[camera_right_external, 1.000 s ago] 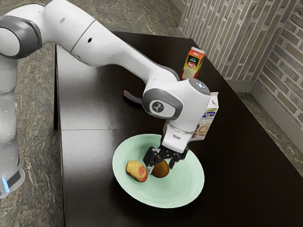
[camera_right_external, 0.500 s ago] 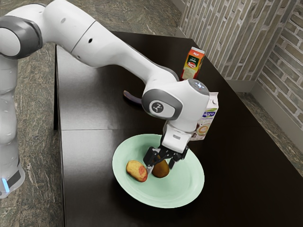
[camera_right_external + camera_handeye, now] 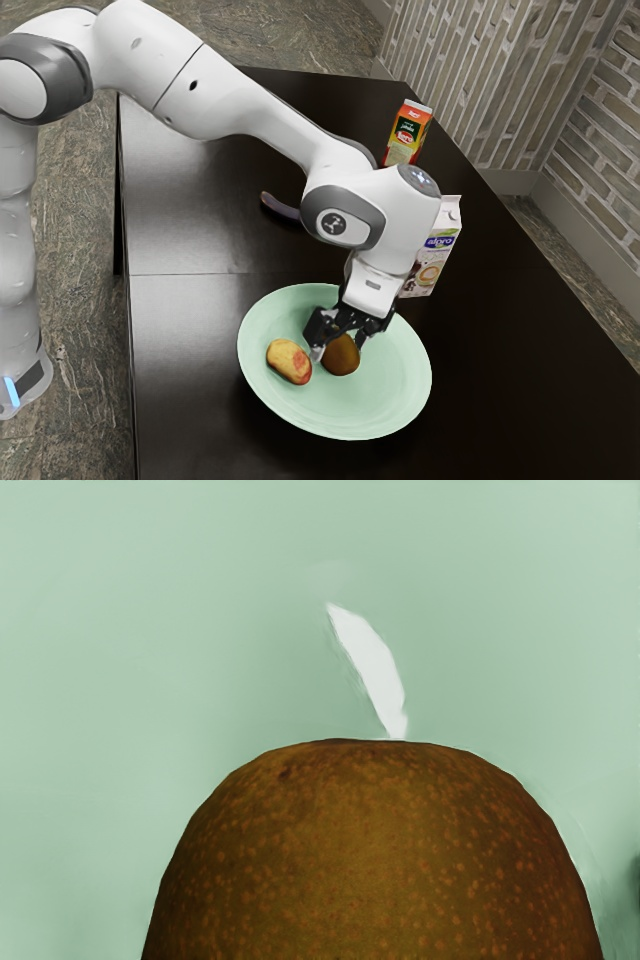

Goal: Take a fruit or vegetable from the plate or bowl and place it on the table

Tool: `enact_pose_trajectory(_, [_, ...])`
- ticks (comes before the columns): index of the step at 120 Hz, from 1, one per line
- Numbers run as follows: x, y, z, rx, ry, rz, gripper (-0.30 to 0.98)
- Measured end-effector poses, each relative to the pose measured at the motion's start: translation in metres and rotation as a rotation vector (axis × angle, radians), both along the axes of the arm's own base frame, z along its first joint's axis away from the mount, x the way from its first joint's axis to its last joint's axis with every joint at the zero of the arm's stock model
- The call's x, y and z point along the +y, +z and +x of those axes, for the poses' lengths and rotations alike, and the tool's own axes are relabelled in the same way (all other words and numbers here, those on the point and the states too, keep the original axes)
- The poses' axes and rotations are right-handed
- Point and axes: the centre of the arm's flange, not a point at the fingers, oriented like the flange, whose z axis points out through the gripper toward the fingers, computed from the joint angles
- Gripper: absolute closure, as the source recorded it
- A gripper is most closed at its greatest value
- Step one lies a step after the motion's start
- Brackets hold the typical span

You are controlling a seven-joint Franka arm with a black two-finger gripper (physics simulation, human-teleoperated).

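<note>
Brown fruit [image 3: 341, 358], domed, finely orange-speckled, possibly a pear.

Brown fruit [image 3: 341, 358] on the plate [image 3: 385, 405]: its upper part is hidden behind the black gripper [image 3: 339, 346], and the wrist view's edge cuts it off. The gripper also covers some of the plate. Farther off, a dark curved item [image 3: 278, 206] runs out of sight behind the arm [image 3: 250, 108]. The arm's hand hides part of the white carton [image 3: 438, 250] at the exterior view's right. The far carton's [image 3: 408, 135] smallest print is too tiny to read. The table [image 3: 210, 420] is cut off at its near side.
</note>
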Motion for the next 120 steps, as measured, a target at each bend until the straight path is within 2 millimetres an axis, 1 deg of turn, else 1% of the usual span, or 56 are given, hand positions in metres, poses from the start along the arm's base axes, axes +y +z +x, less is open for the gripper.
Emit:
enact_pose_trajectory(5, [0.000, 0.000, 0.000, -0.002, -0.002, 0.003, 0.25])
enact_pose_trajectory(10, [0.000, 0.001, 0.000, -0.007, -0.001, 0.008, 0.29])
enact_pose_trajectory(24, [-0.001, 0.004, 0.001, -0.026, -0.004, 0.026, 0.31])
enact_pose_trajectory(30, [-0.005, 0.017, 0.004, -0.052, -0.009, 0.025, 0.32])
enact_pose_trajectory(39, [-0.014, 0.044, 0.012, -0.104, -0.019, 0.018, 0.32])
enact_pose_trajectory(48, [-0.023, 0.066, 0.022, -0.143, -0.028, 0.004, 0.32])
enact_pose_trajectory(57, [-0.034, 0.082, 0.031, -0.170, -0.045, -0.017, 0.33])
enact_pose_trajectory(62, [-0.046, 0.091, 0.035, -0.188, -0.066, -0.033, 0.34])
enact_pose_trajectory(71, [-0.083, 0.113, 0.037, -0.228, -0.132, -0.079, 0.33])
enact_pose_trajectory(78, [-0.107, 0.118, 0.039, -0.240, -0.174, -0.111, 0.34])
enact_pose_trajectory(92, [-0.151, 0.114, 0.039, -0.248, -0.245, -0.144, 0.34])
enact_pose_trajectory(107, [-0.194, 0.094, 0.031, -0.238, -0.313, -0.156, 0.36])
enact_pose_trajectory(114, [-0.210, 0.087, 0.027, -0.236, -0.336, -0.160, 0.36])
enact_pose_trajectory(120, [-0.216, 0.085, 0.025, -0.239, -0.346, -0.158, 0.35])
